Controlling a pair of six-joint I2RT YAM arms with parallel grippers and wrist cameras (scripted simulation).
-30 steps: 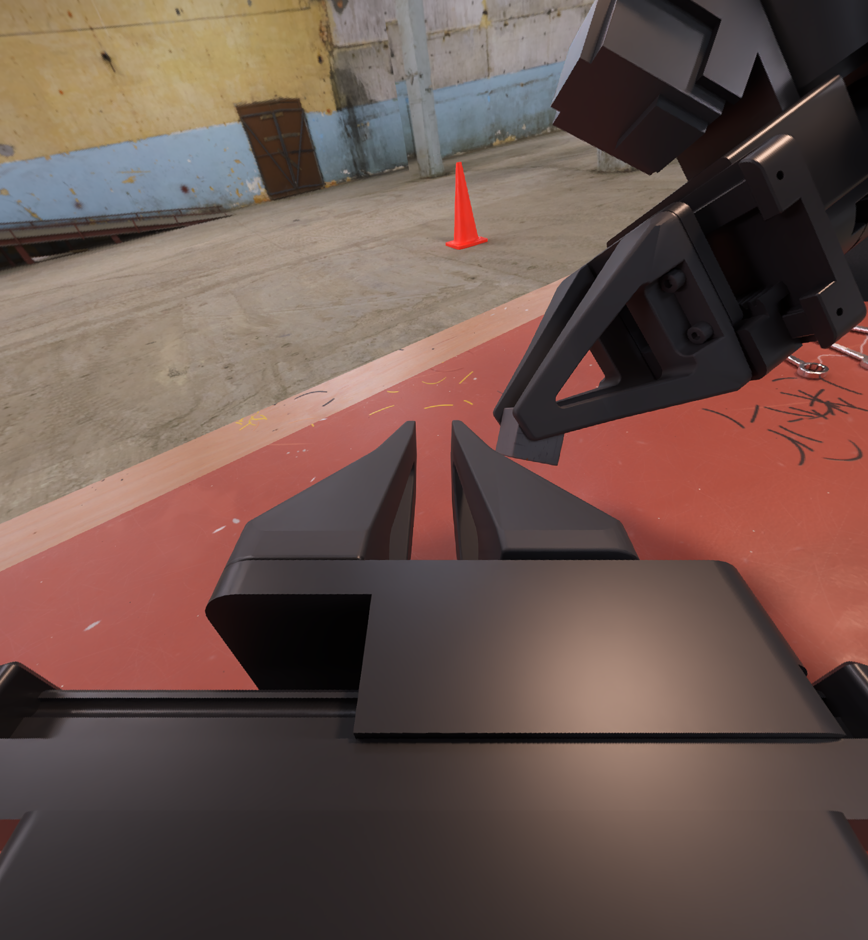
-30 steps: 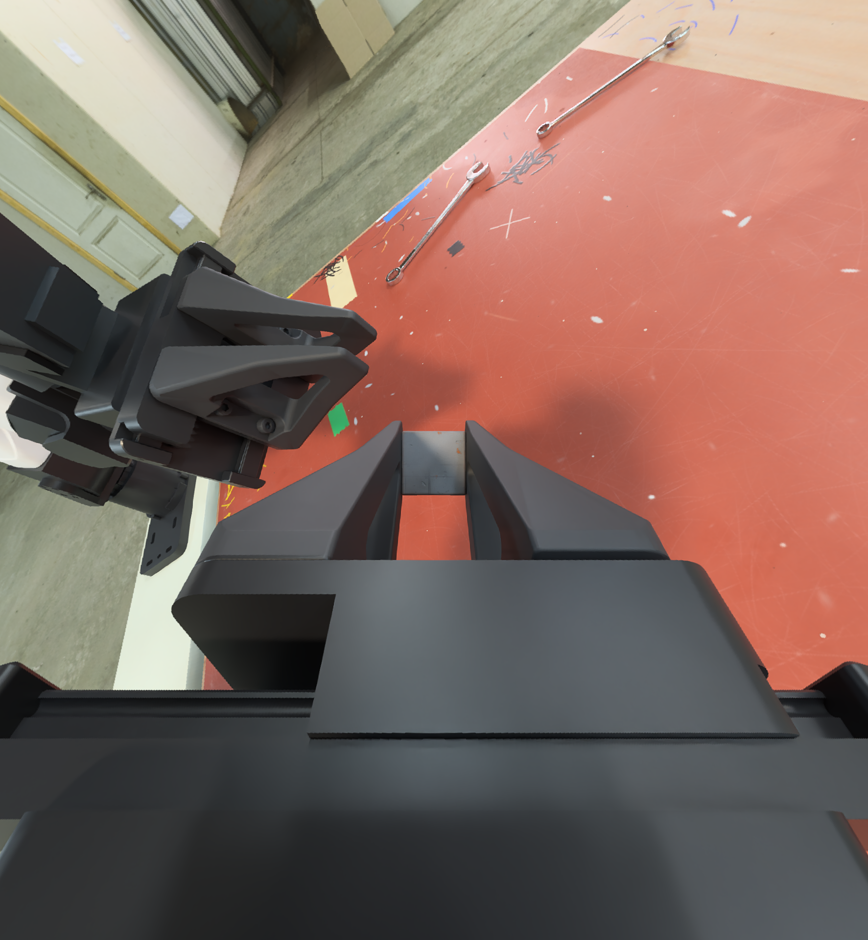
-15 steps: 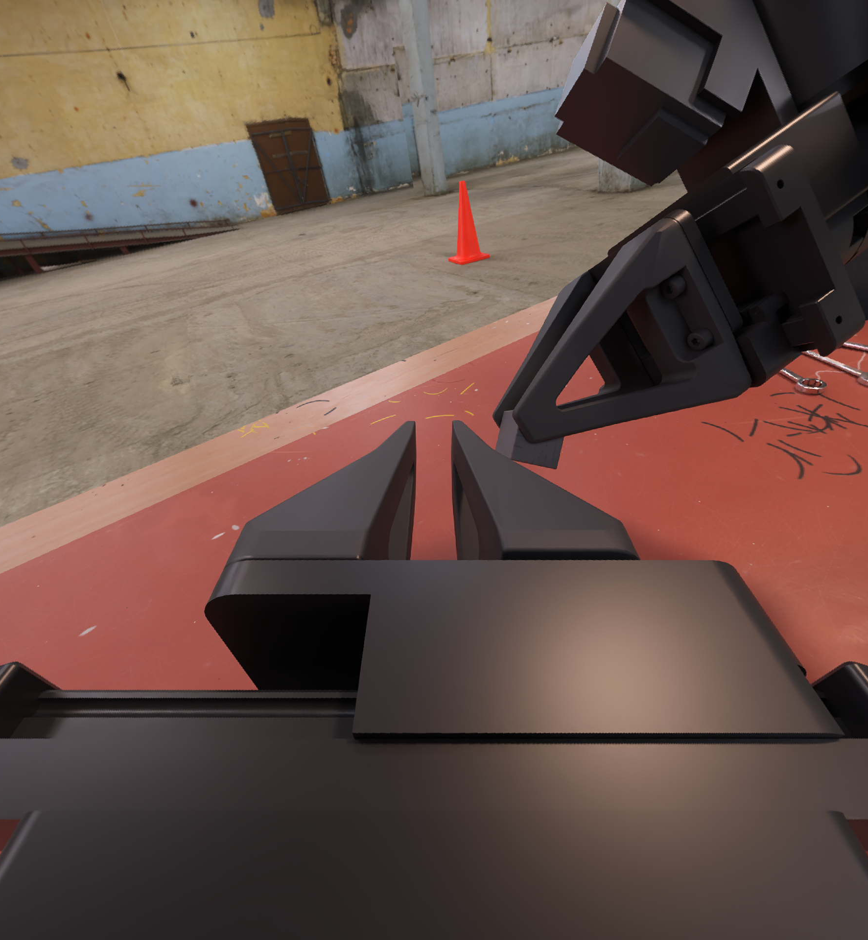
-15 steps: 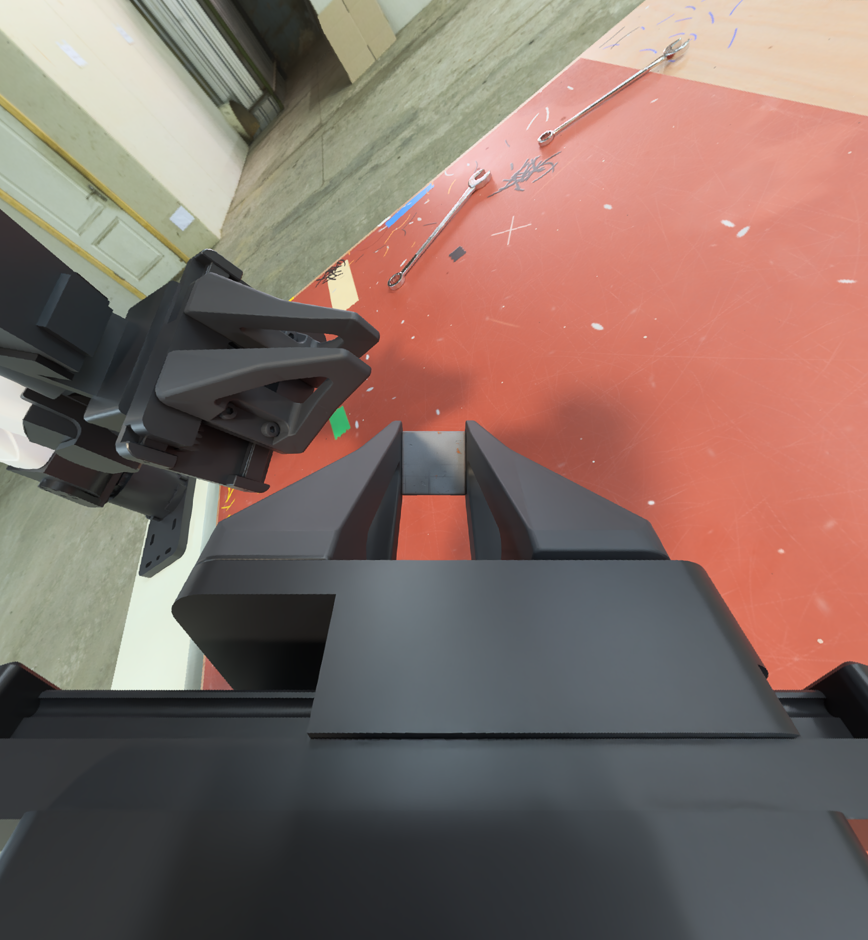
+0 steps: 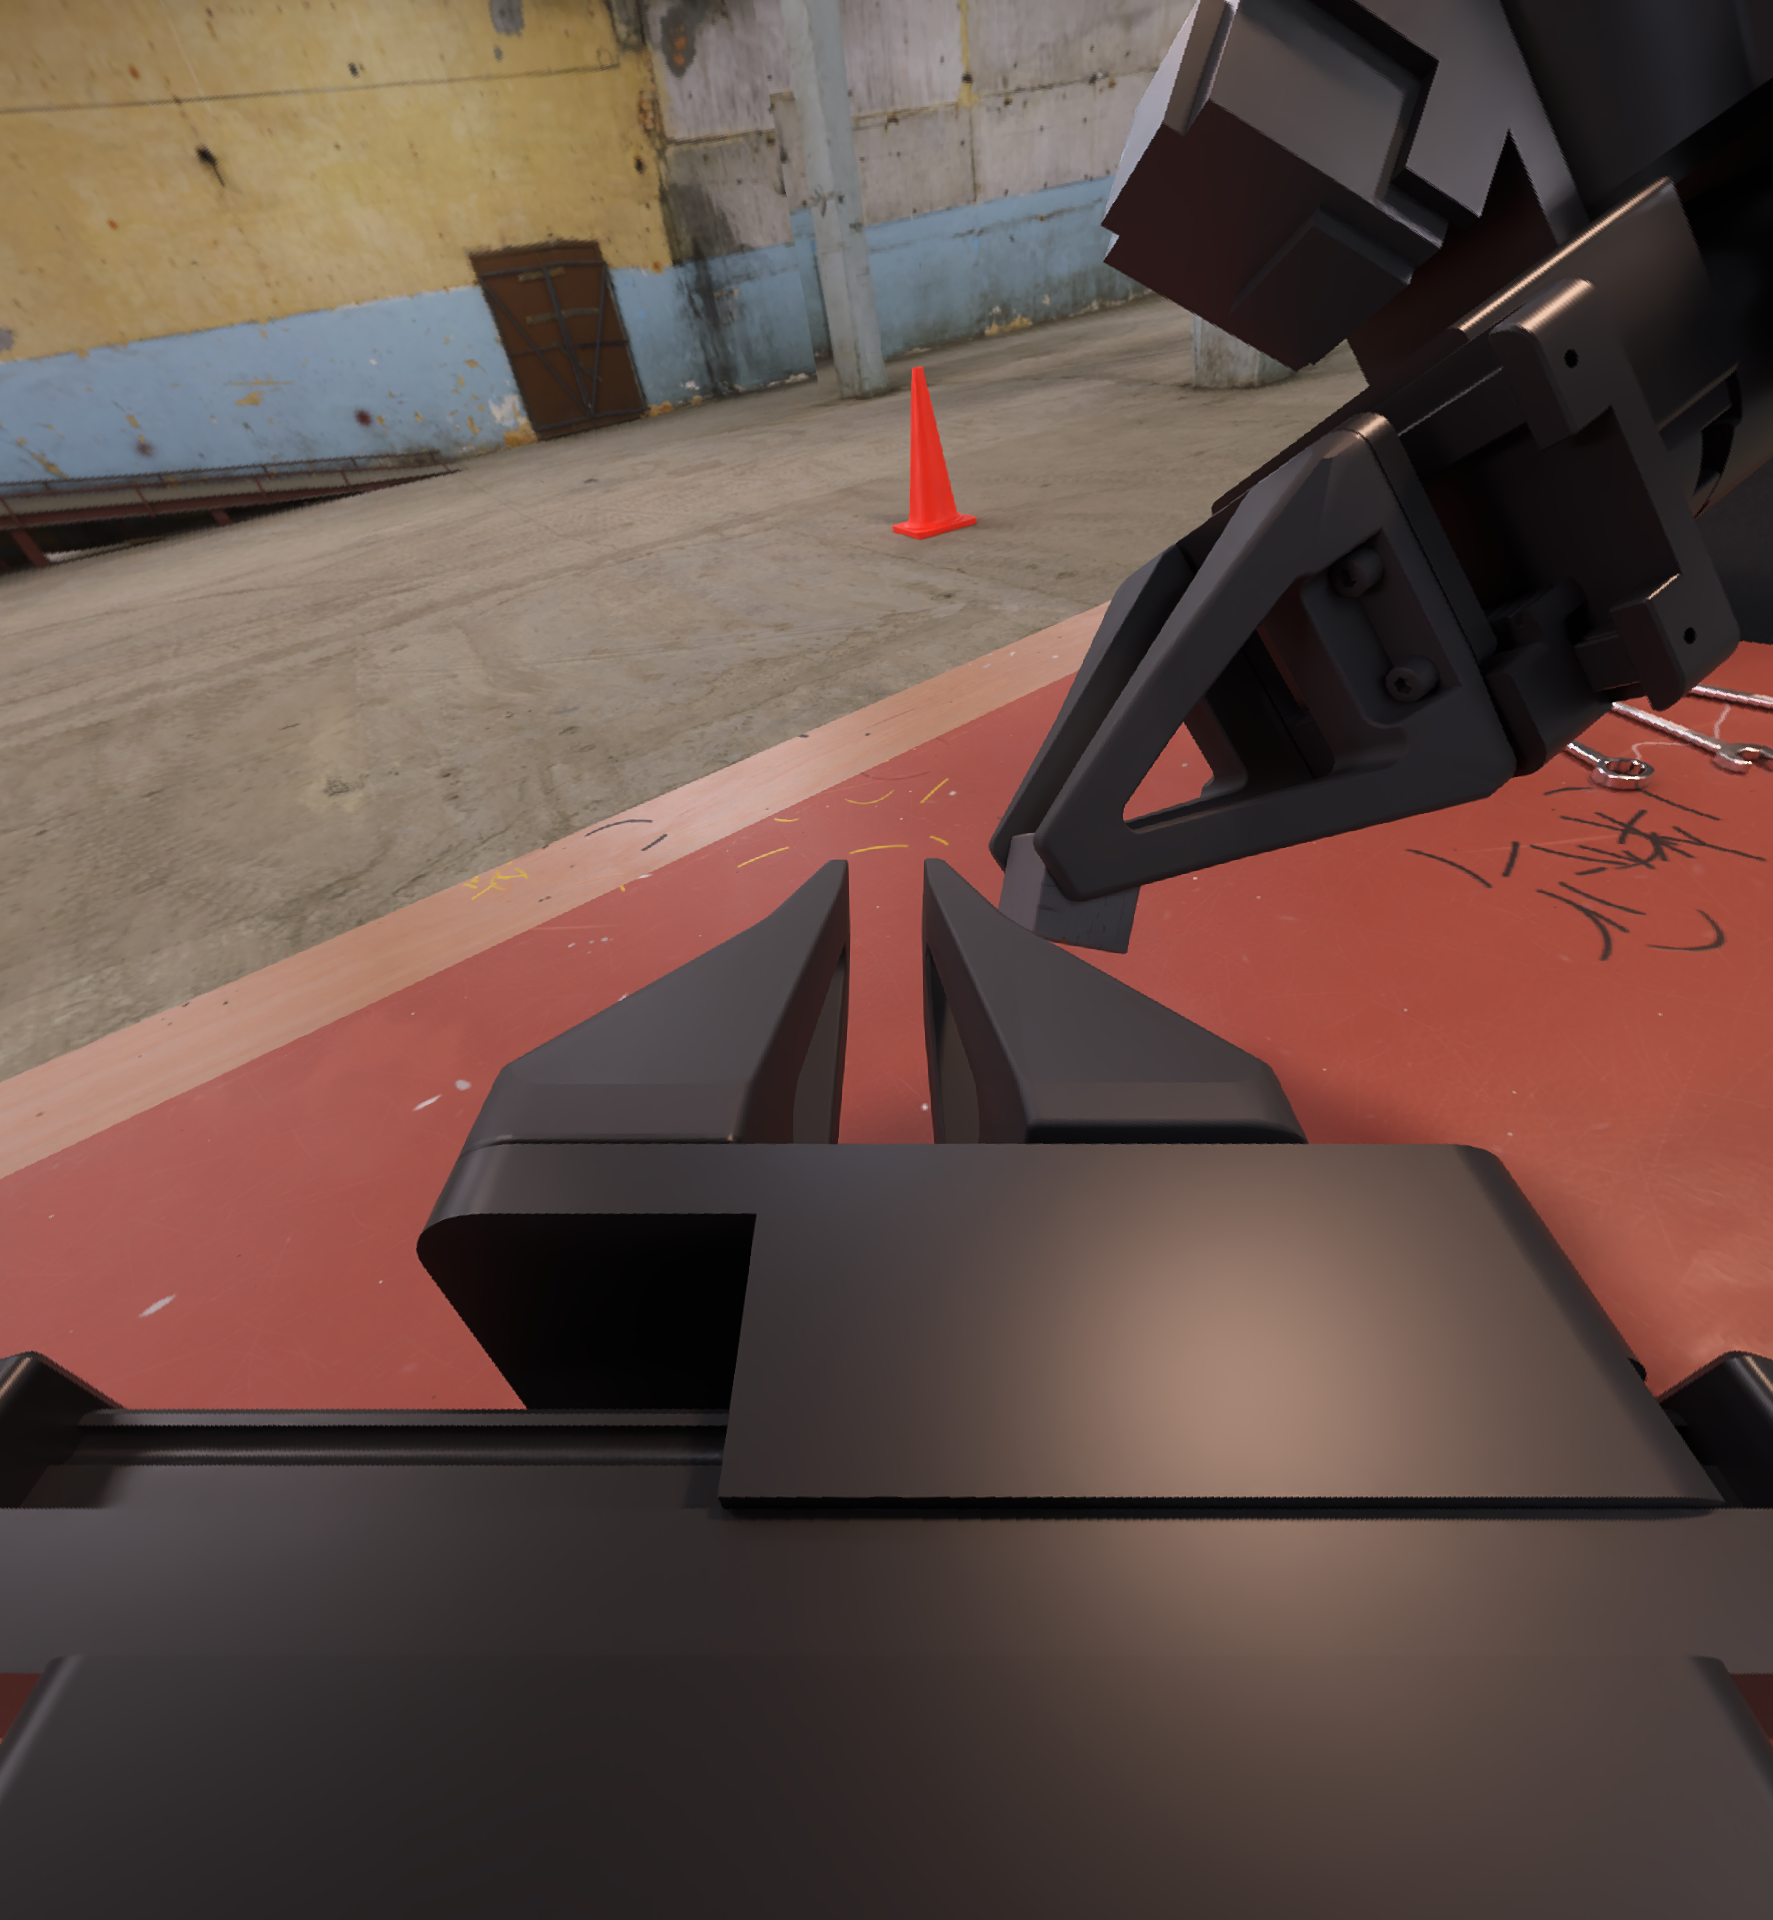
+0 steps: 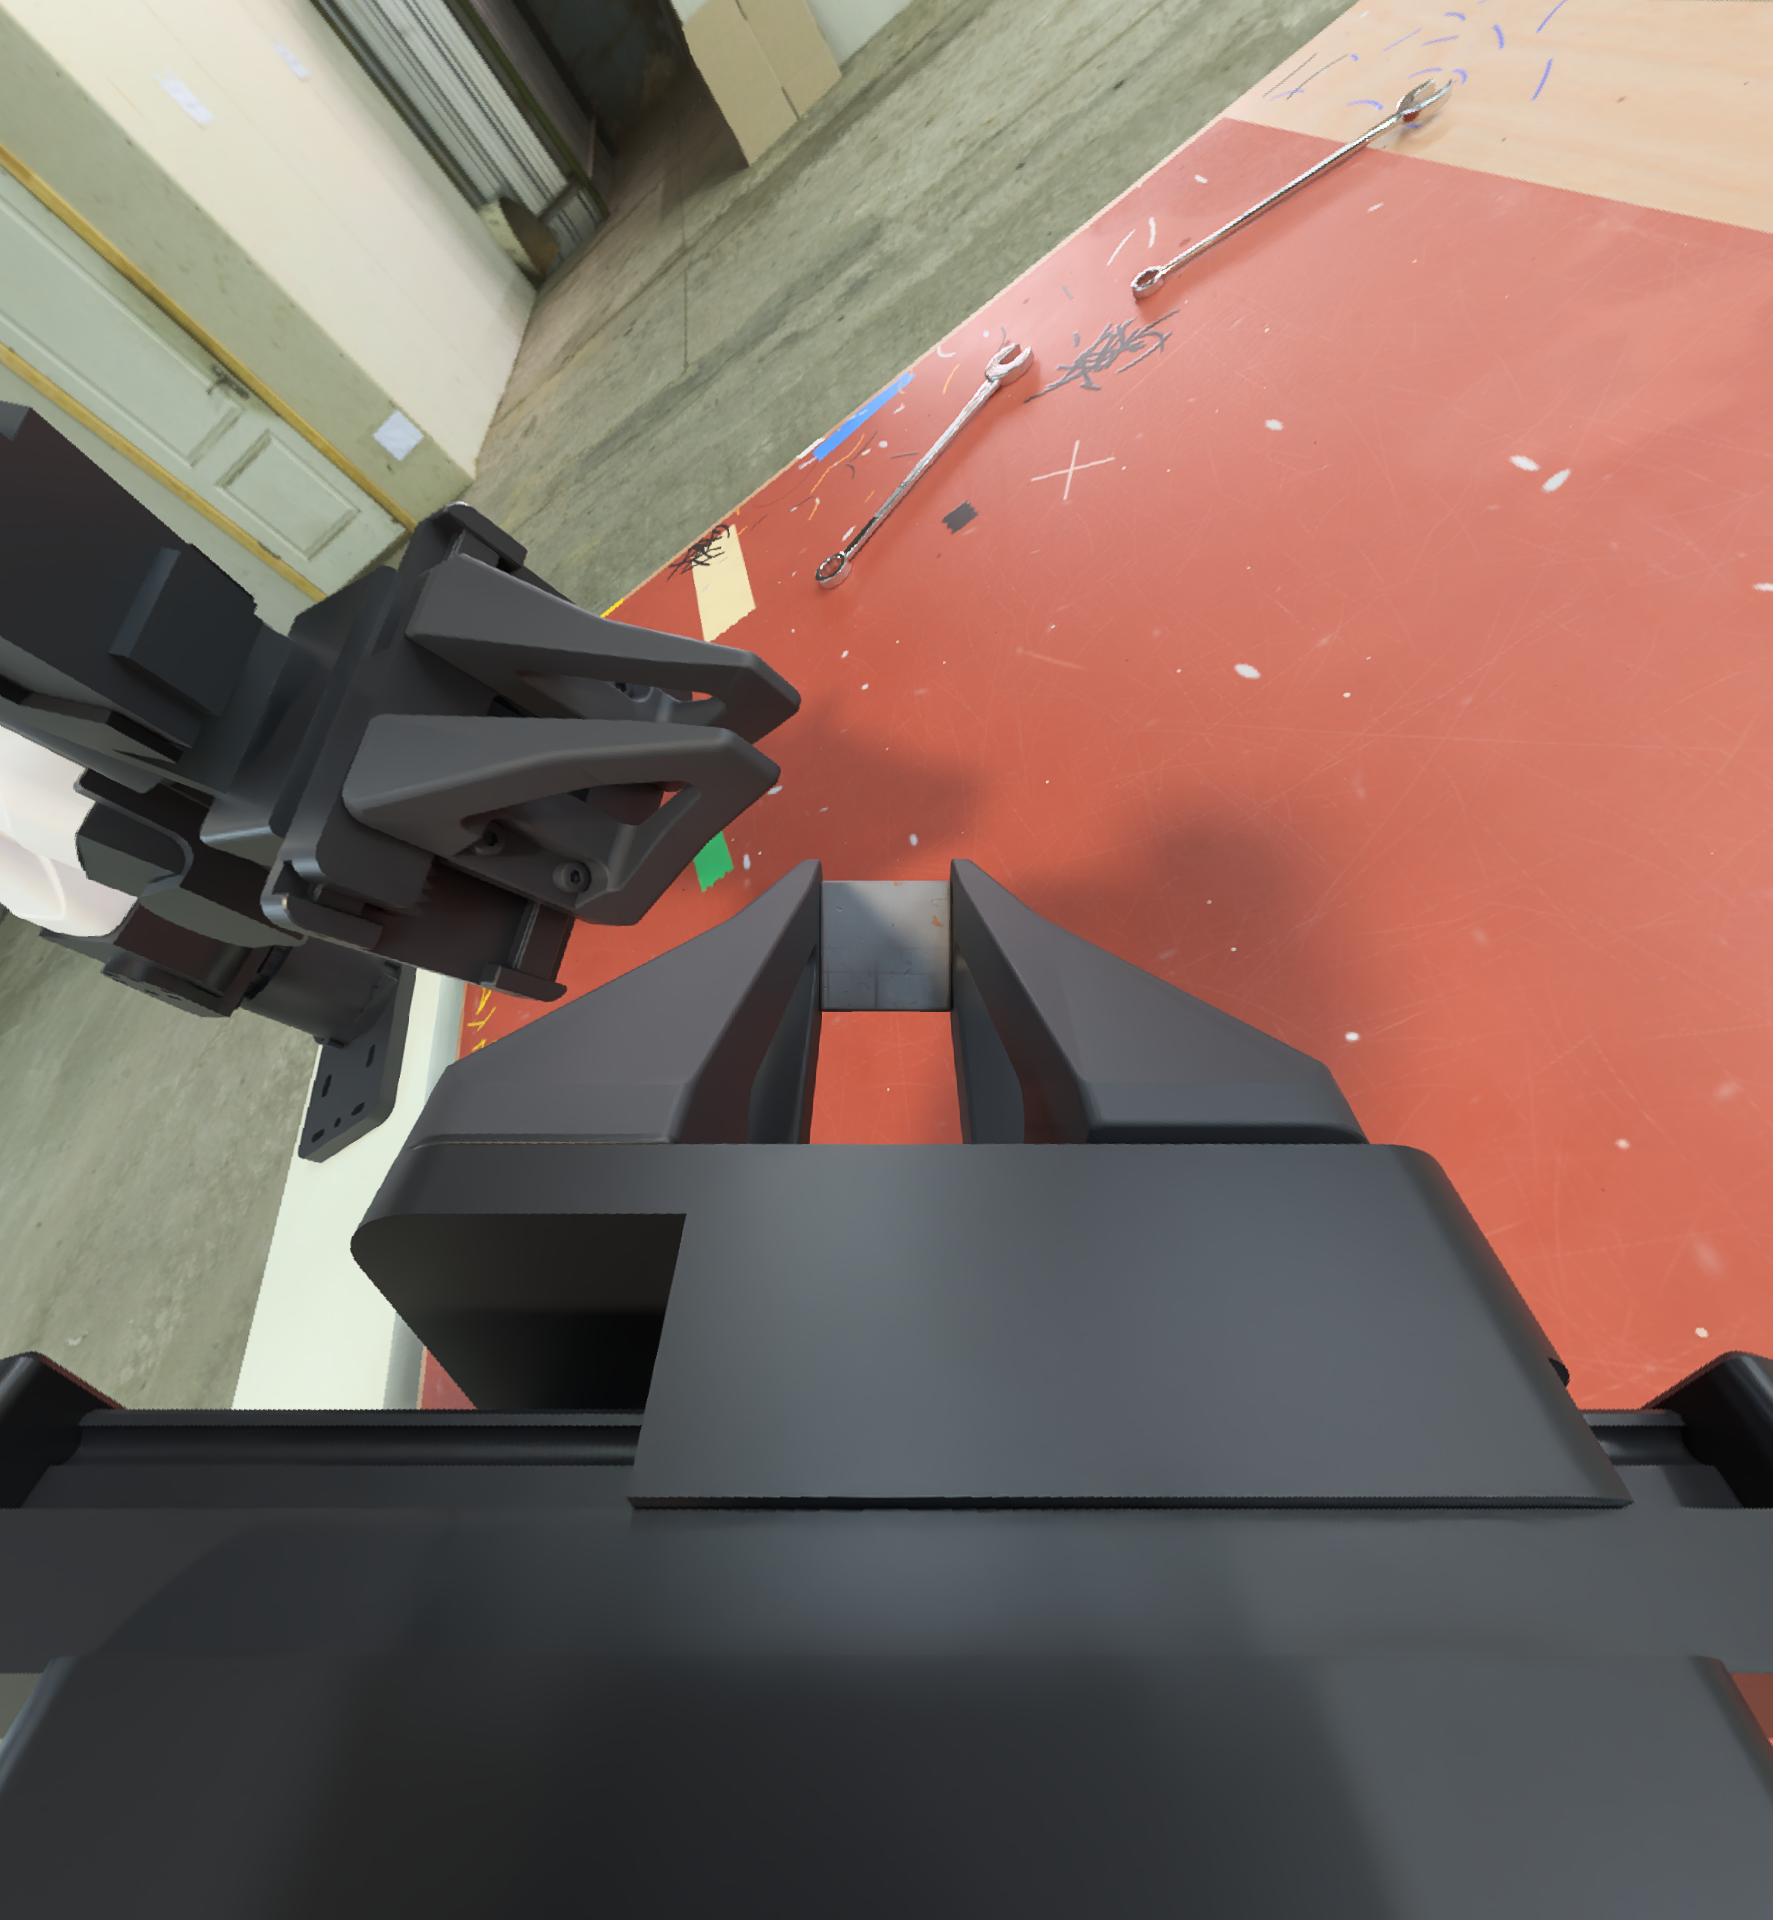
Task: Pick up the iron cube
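The iron cube (image 6: 884, 943) is a small grey metal block held between the fingertips of my right gripper (image 6: 884, 883), above the red table top (image 6: 1381, 727). In the left wrist view the same cube (image 5: 1069, 914) shows at the tip of the right gripper (image 5: 1048, 873), which hangs just right of my left fingertips. My left gripper (image 5: 884, 883) is shut and empty, with only a thin slit between its fingers, low over the table. It also shows in the right wrist view (image 6: 773, 727), to the left of the cube.
Two silver wrenches (image 6: 923, 468) (image 6: 1287, 192) lie on the table beyond the right gripper; they also show in the left wrist view (image 5: 1692, 743). The table's wooden edge (image 5: 446, 935) runs close ahead of the left gripper. An orange cone (image 5: 929, 457) stands on the floor.
The right gripper with the cube has risen a little above the table; the table features have drifted in both views. The left gripper stays shut.
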